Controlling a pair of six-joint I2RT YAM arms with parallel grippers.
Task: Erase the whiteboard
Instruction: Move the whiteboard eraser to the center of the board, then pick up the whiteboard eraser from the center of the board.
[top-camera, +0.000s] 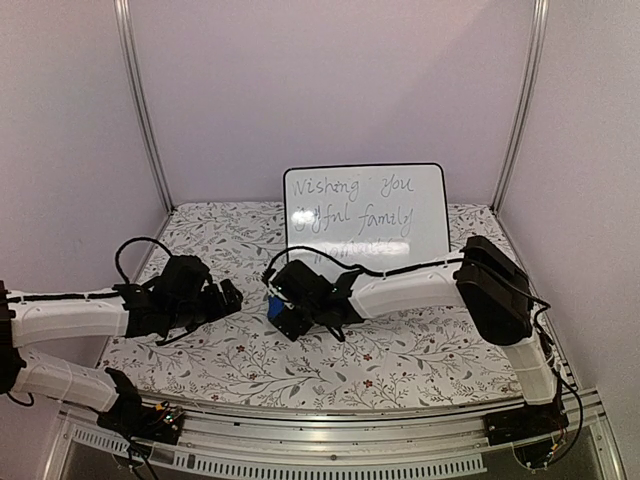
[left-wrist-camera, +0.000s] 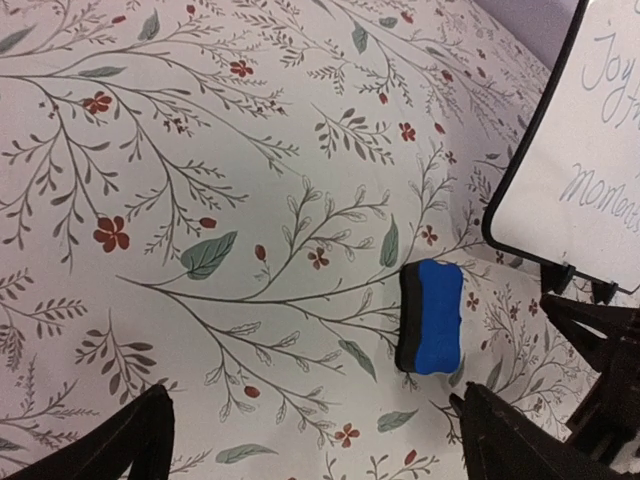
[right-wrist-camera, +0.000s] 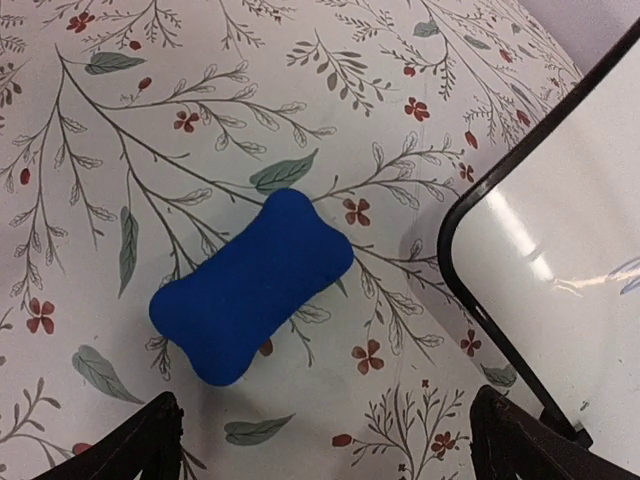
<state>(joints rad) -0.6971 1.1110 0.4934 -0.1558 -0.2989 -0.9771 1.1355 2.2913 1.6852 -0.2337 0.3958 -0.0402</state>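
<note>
Showing one whiteboard (top-camera: 365, 205) standing around the middle of the counter (top-camera: 420, 350), bearing grey handwriting; one blue eraser (right-wrist-camera: 250, 285) lying before it; left fingers (left-wrist-camera: 130, 445) and right fingers (right-wrist-camera: 530, 445), two pairs, gaping wide, gripping nothing.

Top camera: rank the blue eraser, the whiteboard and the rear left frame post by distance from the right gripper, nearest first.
1. blue eraser: lying on the table, right beside the right gripper on its left.
2. whiteboard: standing just behind the gripper, toward the back.
3. rear left post: upright at the table's far left corner, clearly the farthest.
</note>
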